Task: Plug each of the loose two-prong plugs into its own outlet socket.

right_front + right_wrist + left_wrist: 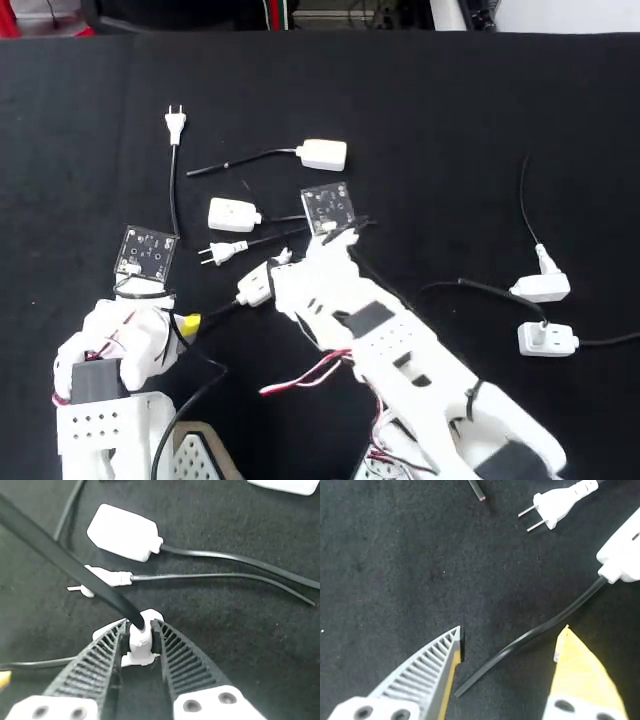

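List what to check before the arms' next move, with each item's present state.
1. Right gripper shut on white connector: ok.
2. Whether the white connector is a plug or a socket: cannot tell.
3. Left gripper open, ready to grasp: ok.
4. Black cable between the Left gripper's fingers, ungripped: ok.
5. Loose plug seated in white socket: not ok, they lie apart.
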